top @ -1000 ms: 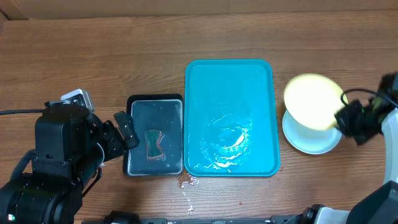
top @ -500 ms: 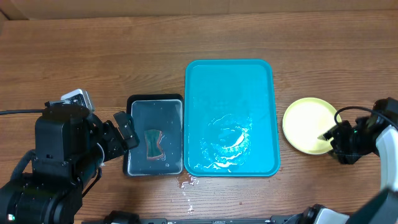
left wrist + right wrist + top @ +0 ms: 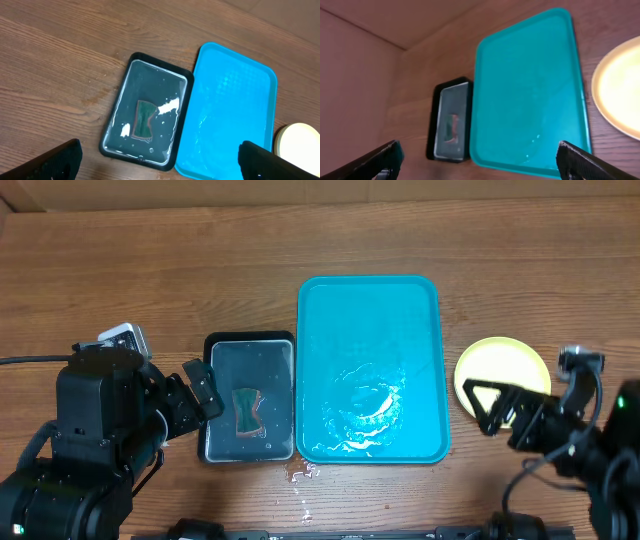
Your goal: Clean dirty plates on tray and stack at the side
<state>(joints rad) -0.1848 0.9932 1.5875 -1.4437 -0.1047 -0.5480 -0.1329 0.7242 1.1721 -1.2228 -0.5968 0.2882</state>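
The turquoise tray (image 3: 368,320) lies mid-table with no plates on it, only a puddle of water (image 3: 365,405) at its near end. To its right, on the wood, rests a yellow-green plate (image 3: 500,365); whatever lies under it is hidden. My right gripper (image 3: 480,408) hovers at the plate's near edge, open and holding nothing. Its wrist view shows the tray (image 3: 530,85) between wide-apart fingertips (image 3: 382,159), the plate off to the right. My left gripper (image 3: 203,388) stands open beside the black tray's left side, also holding nothing.
A smaller black tray (image 3: 225,352) sits left of the turquoise one, holding water and a green sponge (image 3: 246,412). Water drops (image 3: 300,472) lie on the wood at the trays' near corners. A tan wall or board runs along the far table edge.
My right gripper lowered the yellow-green plate onto the pale plate at the right, opened, and moved up and to the left. The left arm has not moved.
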